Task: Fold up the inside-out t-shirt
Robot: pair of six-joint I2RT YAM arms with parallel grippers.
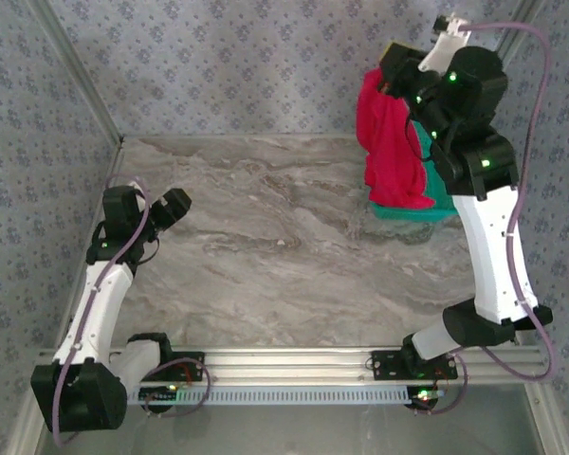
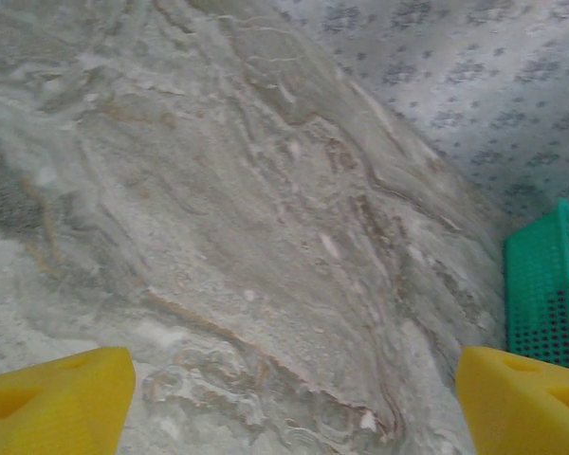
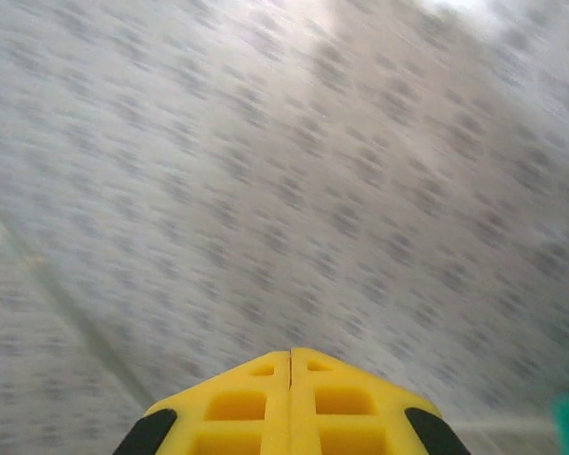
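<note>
At far right, t-shirt (image 1: pixel 389 142) beneath pinched right fingers (image 3: pixel 266 379), above teal basket (image 1: pixel 443 206).

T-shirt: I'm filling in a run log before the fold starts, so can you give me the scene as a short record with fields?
t-shirt: red, bunched, hanging from the right gripper, lower end down at the basket
basket: teal mesh, far right of the table, under the t-shirt
right gripper: raised above the basket, shut on the t-shirt
left gripper: open, low over the left side of the table, holding nothing
fold: not yet started
</note>
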